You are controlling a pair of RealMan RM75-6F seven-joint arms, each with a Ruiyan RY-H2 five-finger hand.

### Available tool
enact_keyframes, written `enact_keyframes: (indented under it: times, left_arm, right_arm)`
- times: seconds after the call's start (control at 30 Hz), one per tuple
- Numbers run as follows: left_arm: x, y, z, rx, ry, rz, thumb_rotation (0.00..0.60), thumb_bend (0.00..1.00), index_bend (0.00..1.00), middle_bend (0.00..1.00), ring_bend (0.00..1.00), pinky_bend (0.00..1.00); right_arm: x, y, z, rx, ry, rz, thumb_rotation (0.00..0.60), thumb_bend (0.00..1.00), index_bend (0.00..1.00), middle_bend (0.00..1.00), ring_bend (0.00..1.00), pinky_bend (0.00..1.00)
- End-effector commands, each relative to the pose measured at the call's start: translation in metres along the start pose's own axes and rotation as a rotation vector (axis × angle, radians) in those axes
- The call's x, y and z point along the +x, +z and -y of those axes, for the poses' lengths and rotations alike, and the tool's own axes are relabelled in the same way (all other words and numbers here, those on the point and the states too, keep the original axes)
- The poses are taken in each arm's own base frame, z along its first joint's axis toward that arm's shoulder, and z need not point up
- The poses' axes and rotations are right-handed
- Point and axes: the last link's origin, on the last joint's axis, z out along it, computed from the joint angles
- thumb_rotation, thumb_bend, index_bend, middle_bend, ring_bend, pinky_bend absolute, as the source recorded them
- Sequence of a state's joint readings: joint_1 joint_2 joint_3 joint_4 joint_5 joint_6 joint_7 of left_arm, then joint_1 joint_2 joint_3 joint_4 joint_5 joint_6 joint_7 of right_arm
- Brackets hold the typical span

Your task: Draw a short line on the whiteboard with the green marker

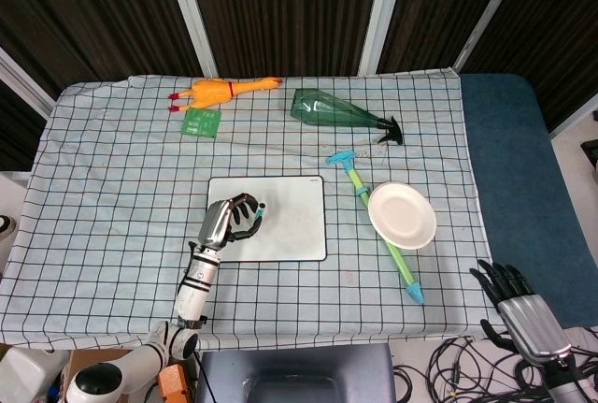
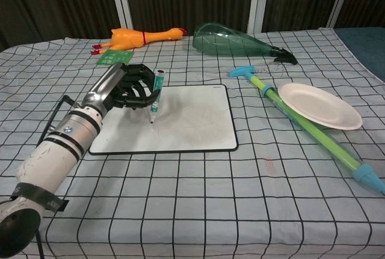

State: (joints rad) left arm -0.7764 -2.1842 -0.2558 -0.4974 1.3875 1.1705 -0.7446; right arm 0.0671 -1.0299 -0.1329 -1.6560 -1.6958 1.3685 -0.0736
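The whiteboard [image 1: 290,221] [image 2: 192,118] lies flat at the middle of the checked cloth. My left hand [image 1: 229,221] [image 2: 129,88] hovers over its left part and grips the green marker [image 2: 155,95] [image 1: 254,213] nearly upright, cap end up, tip down at the board surface near the board's left half. I cannot tell whether a drawn line shows on the board. My right hand [image 1: 514,295] hangs off the table's front right corner, fingers spread, holding nothing; the chest view does not show it.
A white plate [image 1: 402,215] [image 2: 319,104] and a green-and-blue toy pump [image 1: 381,238] [image 2: 307,127] lie right of the board. A green bottle [image 1: 336,110] [image 2: 237,42], a rubber chicken [image 1: 220,91] [image 2: 141,37] and a green card [image 1: 201,122] sit at the back.
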Motion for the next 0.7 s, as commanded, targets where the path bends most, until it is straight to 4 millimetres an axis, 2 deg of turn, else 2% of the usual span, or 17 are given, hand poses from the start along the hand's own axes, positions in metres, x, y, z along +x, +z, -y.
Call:
enact_keyframes:
  times: [0.03, 0.7]
  left_arm:
    - [0.001, 0.0, 0.002, 0.004, 0.004, 0.001, 0.6, 0.61, 0.78, 0.78, 0.58, 0.69]
    - [0.012, -0.006, 0.016, 0.019, 0.057, 0.005, 0.6, 0.61, 0.78, 0.78, 0.58, 0.69]
  right_arm:
    - [0.0, 0.0, 0.0, -0.001, 0.0, -0.001, 0.6, 0.33, 0.0, 0.0, 0.0, 0.07]
    - [0.001, 0.0, 0.0, -0.005, 0.0, -0.006, 0.6, 0.33, 0.0, 0.0, 0.0, 0.07]
